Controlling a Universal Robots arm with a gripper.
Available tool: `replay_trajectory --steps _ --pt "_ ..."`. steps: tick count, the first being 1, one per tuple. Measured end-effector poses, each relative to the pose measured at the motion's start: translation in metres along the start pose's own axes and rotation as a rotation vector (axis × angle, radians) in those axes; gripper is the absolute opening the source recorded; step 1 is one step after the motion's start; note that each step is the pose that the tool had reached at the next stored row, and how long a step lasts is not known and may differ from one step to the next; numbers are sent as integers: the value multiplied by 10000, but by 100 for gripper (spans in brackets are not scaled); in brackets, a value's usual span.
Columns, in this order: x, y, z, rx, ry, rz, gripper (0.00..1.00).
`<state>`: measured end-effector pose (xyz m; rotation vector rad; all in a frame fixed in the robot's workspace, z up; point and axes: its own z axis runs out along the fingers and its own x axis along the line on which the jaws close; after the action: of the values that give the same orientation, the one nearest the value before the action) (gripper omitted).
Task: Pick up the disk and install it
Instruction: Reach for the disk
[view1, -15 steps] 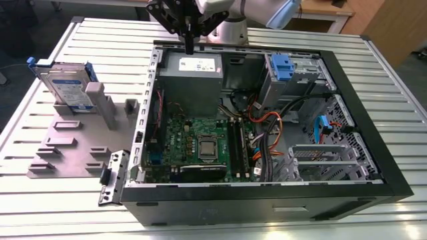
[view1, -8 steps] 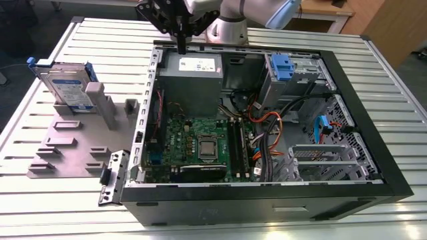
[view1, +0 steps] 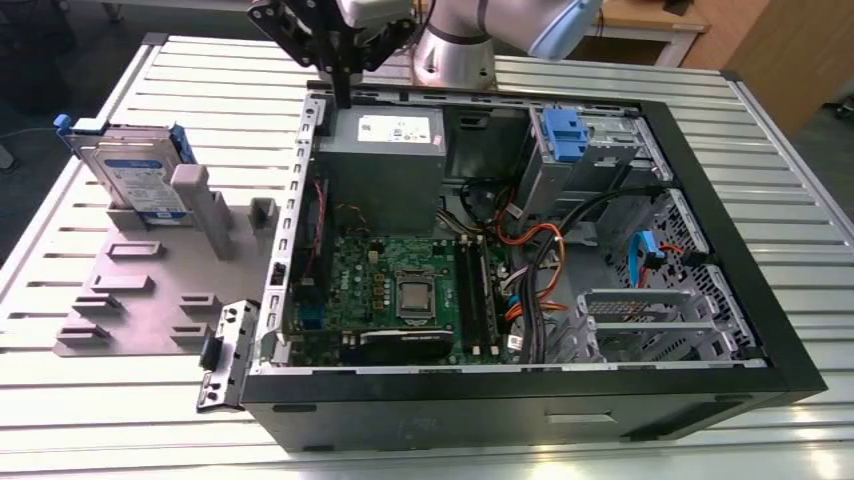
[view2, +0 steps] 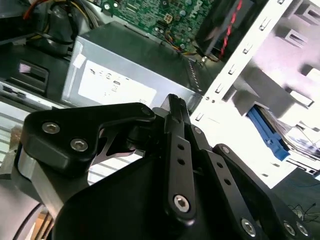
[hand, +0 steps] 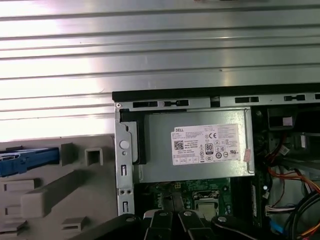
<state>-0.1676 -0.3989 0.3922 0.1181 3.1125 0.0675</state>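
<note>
The disk (view1: 134, 178) stands upright in a grey holder (view1: 147, 290) on the exterior view's left, a silver drive with a white-and-blue label and a blue frame. Its blue edge also appears in the second wrist view (view2: 267, 136) and the first wrist view (hand: 27, 160). My gripper (view1: 343, 97) hangs over the back left corner of the open computer case (view1: 747, 385), well away from the disk. Its black fingers (view2: 172, 107) are shut together with nothing between them, just above the grey metal power supply (view1: 387, 165).
Inside the case lie a green motherboard (view1: 400, 285), bundles of cables (view1: 534, 260) and a drive bay with a blue latch (view1: 567, 135). The power supply's white sticker (hand: 210, 145) faces up. Everything rests on a slatted metal table (view1: 120, 420).
</note>
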Motion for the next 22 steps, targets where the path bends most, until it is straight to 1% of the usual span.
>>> replay_trajectory --steps 10,13,16,22 --pt "266 -20 16 0 0 -1 11" --pt "357 -25 22 -1 0 0 11" --pt "462 -31 28 -1 -1 -1 11" --pt "701 -41 45 -1 -1 -2 11"
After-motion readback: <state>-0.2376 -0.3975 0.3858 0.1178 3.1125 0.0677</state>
